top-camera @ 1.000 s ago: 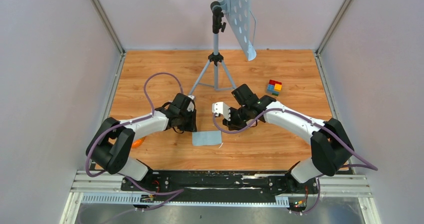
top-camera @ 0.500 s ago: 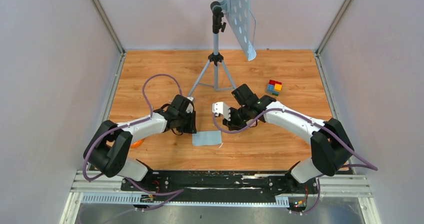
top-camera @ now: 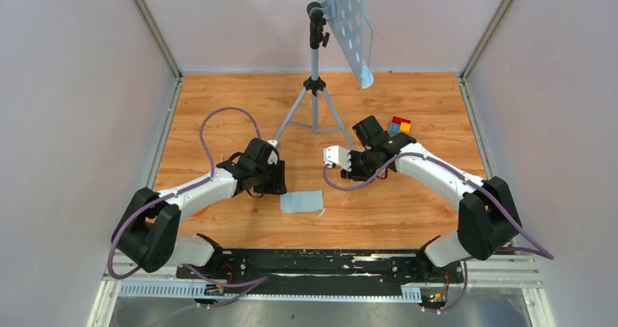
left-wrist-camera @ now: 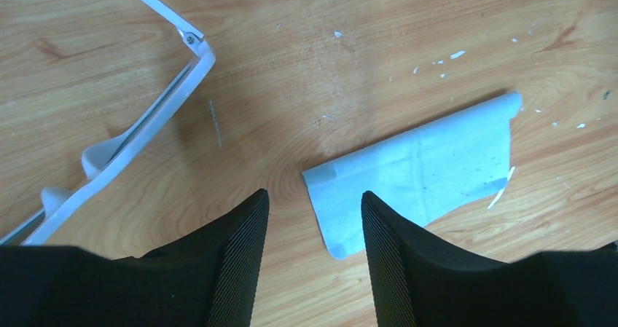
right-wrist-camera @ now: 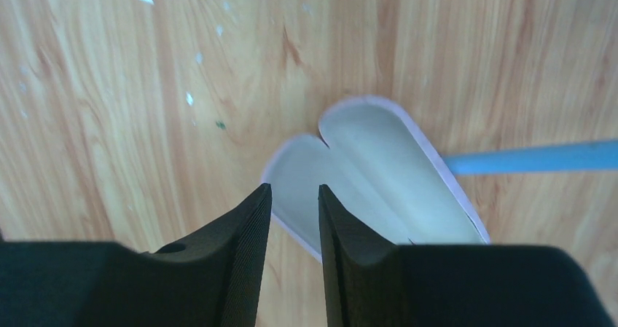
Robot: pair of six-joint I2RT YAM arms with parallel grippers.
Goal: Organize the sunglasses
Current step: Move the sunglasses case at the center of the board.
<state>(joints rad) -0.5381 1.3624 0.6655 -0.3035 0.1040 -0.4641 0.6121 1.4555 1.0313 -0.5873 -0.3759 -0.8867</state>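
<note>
Sunglasses (left-wrist-camera: 138, 127) partly behind left pincer (left-wrist-camera: 313, 218)

Blue cloth (top-camera: 302, 201), tripod (top-camera: 314, 87), colored blocks (top-camera: 400, 125) on table (top-camera: 408, 210).

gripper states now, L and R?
Left end effector: open, holding nothing.
Right end effector: slightly open, over the open case, no grip visible.

A robotics lab test cell: plain pale walls (top-camera: 73, 87) box in a wood-grain tabletop (top-camera: 408, 108), two arms are bolted to a metal rail (top-camera: 291, 269) at its near edge, and a tripod (top-camera: 315, 87) holding a perforated panel (top-camera: 342, 21) stands at its far side.
</note>
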